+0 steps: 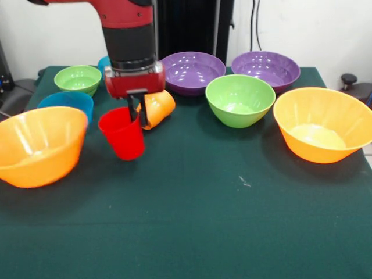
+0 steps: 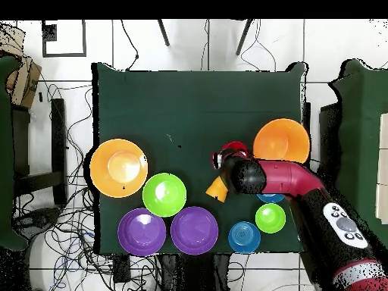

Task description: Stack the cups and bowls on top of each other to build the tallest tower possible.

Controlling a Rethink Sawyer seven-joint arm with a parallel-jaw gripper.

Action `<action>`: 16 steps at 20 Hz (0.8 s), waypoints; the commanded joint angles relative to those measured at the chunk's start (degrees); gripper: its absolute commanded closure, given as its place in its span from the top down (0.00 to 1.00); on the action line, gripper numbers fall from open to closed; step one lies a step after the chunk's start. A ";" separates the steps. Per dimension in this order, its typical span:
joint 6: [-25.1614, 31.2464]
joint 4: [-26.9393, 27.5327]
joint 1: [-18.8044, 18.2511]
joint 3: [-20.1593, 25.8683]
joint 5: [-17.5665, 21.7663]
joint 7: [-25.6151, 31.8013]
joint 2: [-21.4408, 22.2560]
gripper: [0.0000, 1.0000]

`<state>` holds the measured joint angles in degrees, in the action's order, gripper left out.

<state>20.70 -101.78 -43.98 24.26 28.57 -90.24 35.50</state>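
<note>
My gripper is shut on the rim of the red cup, which hangs tilted at the left middle of the table; from above the red cup peeks out beside the gripper. The orange cup lies on its side just behind it, and shows as an orange cup under the arm in the overhead view. Large orange bowls stand at both sides. The medium green bowl and two purple bowls stand separately. No tower is in view.
A small green bowl and a blue bowl sit at the far left, with another blue bowl partly behind the arm. Dark green cloth covers the table. Cables lie on the floor around the table.
</note>
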 commanded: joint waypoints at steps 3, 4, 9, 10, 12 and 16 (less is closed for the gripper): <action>9.53 -5.61 -7.19 2.43 -3.99 2.21 7.88 0.00; 10.73 -5.71 -7.87 3.04 -4.53 3.11 8.30 0.00; 14.20 -7.63 -9.97 6.11 -7.49 4.12 11.18 0.00; 14.25 -8.47 -10.49 6.82 -8.09 3.99 11.72 0.00; 14.30 -9.03 -10.74 7.32 -8.43 3.63 11.89 0.00; 12.87 -7.66 -10.71 7.28 -7.14 3.65 9.28 0.00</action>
<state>28.88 -106.62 -55.71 26.18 21.67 -90.24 45.17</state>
